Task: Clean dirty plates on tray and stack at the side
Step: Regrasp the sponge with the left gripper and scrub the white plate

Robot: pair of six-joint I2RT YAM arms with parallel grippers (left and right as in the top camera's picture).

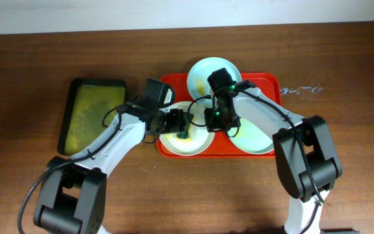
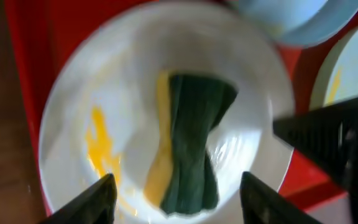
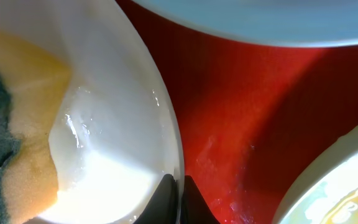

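The red tray [image 1: 271, 81] holds three plates. A cream-white plate [image 1: 180, 144] with yellow smears lies front left, and a green-and-yellow sponge [image 1: 184, 132] lies on it. A mint-blue plate [image 1: 203, 73] sits at the back and a pale plate [image 1: 255, 138] front right. My left gripper [image 1: 186, 122] hovers open over the sponge [image 2: 194, 137], with a finger on each side and not touching it [image 2: 179, 199]. My right gripper [image 1: 214, 123] is shut on the white plate's right rim [image 3: 178, 186]. The white plate also shows in the left wrist view [image 2: 135, 81] and the right wrist view [image 3: 117, 93].
A smaller dark tray [image 1: 93, 114] with a yellow-green inside stands on the wooden table left of the red tray. The two arms meet over the red tray's middle. The right arm's fingers show dark at the right of the left wrist view [image 2: 334, 137].
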